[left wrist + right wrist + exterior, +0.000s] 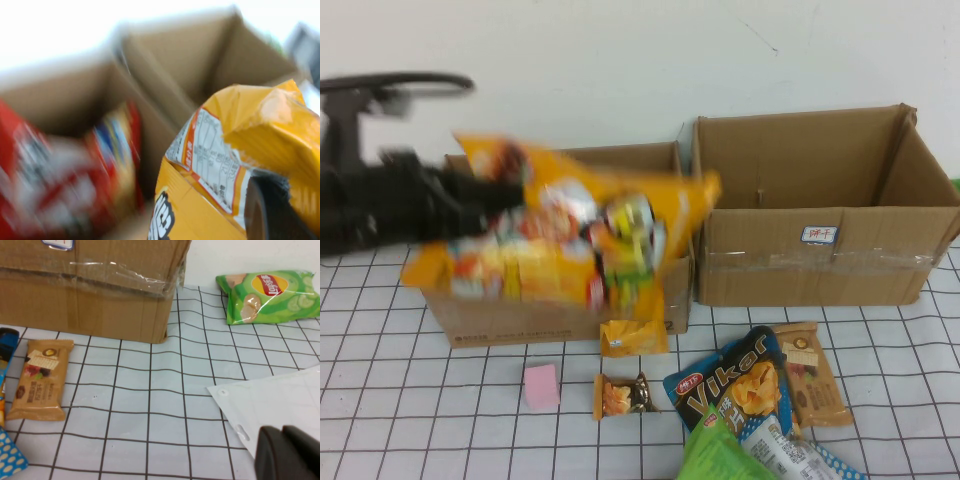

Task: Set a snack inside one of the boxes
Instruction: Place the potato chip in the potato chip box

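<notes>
A big yellow-orange snack bag (570, 240) hangs blurred in the air, covering the front and opening of the left brown cardboard box (520, 322). My left gripper (505, 197) reaches in from the left and is shut on the bag's upper left end. In the left wrist view the bag (280, 135) fills the near side, with one dark finger (267, 210) pressed against it. Beyond it the box (65, 95) holds red packets (50, 185). My right gripper (282, 455) is shut, low over the gridded cloth and away from the boxes, holding nothing.
The taped box with the blue-written label (820, 250) stands open to the right. Loose snacks lie in front: a small yellow packet (633, 338), an orange one (620, 397), a blue Vikor bag (735, 385), a brown bar (810, 375), a green bag (720, 455). A pink block (541, 386) lies left.
</notes>
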Controlling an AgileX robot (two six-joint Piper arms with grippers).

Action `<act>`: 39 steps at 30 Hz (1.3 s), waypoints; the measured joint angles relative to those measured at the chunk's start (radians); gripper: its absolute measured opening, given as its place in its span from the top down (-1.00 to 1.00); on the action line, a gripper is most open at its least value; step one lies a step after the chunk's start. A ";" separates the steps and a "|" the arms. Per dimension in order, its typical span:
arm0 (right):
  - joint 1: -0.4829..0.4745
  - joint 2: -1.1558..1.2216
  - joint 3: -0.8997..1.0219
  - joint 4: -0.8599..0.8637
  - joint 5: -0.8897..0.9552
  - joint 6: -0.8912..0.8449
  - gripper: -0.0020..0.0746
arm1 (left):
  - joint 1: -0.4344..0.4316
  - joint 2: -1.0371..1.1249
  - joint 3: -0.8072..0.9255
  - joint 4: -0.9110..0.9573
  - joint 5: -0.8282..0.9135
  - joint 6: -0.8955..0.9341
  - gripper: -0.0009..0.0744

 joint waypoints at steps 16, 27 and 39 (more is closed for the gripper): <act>0.000 0.000 0.000 0.000 0.000 0.000 0.95 | 0.000 0.170 -0.137 -0.311 -0.293 0.371 0.89; 0.000 0.000 0.000 0.000 0.000 0.000 0.95 | 0.000 0.480 -0.276 -0.315 -0.206 0.371 0.53; 0.000 0.000 0.000 0.000 0.000 0.000 0.95 | 0.000 0.532 -0.278 -0.323 -0.296 0.317 -0.50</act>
